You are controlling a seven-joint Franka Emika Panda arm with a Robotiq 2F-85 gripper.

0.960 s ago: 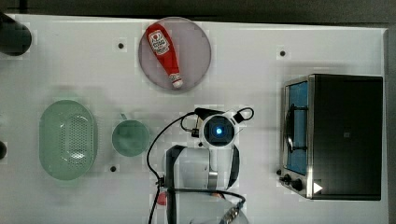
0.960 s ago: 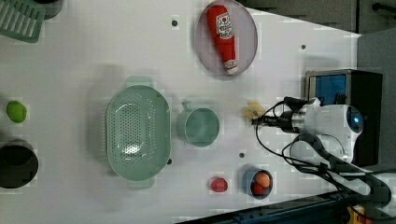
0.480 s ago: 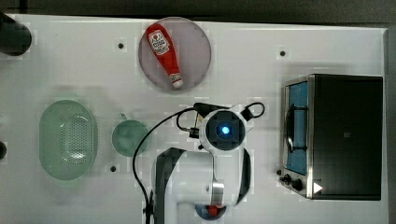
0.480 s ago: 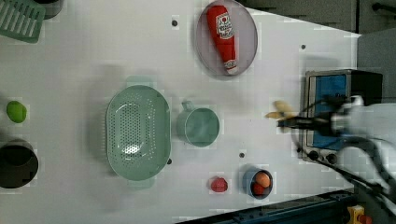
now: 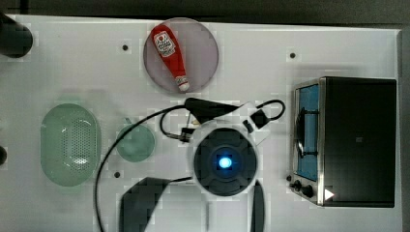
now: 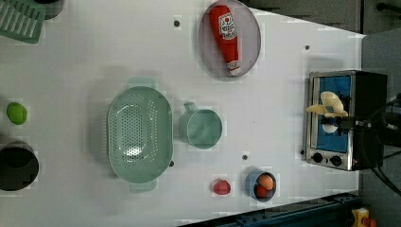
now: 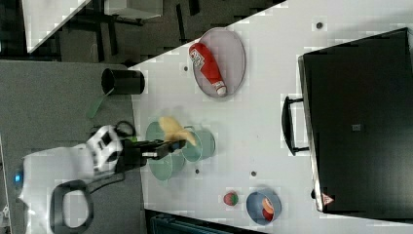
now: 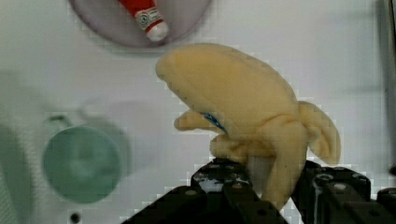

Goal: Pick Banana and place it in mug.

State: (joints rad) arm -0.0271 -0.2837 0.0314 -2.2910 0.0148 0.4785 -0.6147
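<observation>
The pale yellow banana (image 8: 243, 107) hangs in the air, pinched at its lower end between my black fingers. My gripper (image 8: 266, 182) is shut on it. In the left view the banana (image 6: 328, 105) shows in front of the toaster oven, held by the gripper (image 6: 338, 124). In the right view the banana (image 7: 176, 129) hovers above the table at the tip of the gripper (image 7: 168, 146). The light green mug (image 5: 137, 142) stands upright on the white table, between the basket and my arm; it is also seen as the mug (image 6: 201, 128) and the mug (image 8: 81, 163), off to one side of the banana.
A grey plate (image 5: 205, 58) carries a red ketchup bottle (image 5: 170, 54). A large green perforated basket (image 5: 70, 144) sits beside the mug. A toaster oven (image 5: 345, 140) stands at the top view's right. A blue bowl (image 6: 260, 185) and a red piece (image 6: 221, 187) lie near the front edge.
My arm has risen with the banana. In the left view the banana went from the table near the mug to the right, up in front of the oven.
</observation>
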